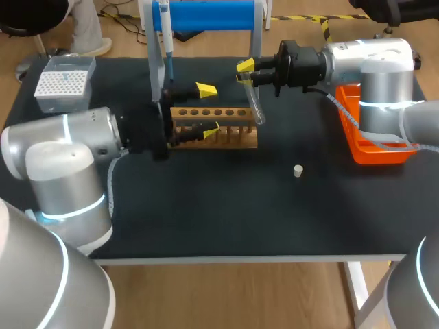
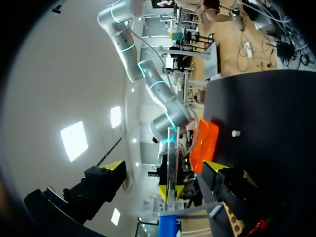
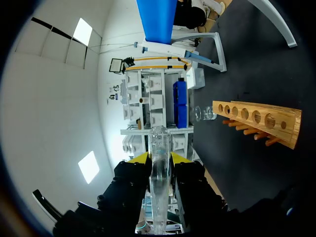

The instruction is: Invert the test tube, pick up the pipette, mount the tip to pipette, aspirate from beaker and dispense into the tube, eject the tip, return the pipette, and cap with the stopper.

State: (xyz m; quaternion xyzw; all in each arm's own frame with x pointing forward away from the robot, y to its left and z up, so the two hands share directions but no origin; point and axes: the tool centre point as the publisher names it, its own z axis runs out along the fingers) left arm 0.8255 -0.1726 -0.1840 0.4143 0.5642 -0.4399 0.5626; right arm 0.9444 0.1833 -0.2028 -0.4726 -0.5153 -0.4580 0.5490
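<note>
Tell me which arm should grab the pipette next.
Right, probably: the left hand is open and moving to take the tube; the right hand, now shut on it, will then be free.

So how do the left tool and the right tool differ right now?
The right tool is shut on a glass test tube, fingers close together; the left tool is open and empty, fingers spread wide. The left tool sits at one end of the wooden rack; the right tool is by the other end. Both have yellow tips and face each other.
</note>
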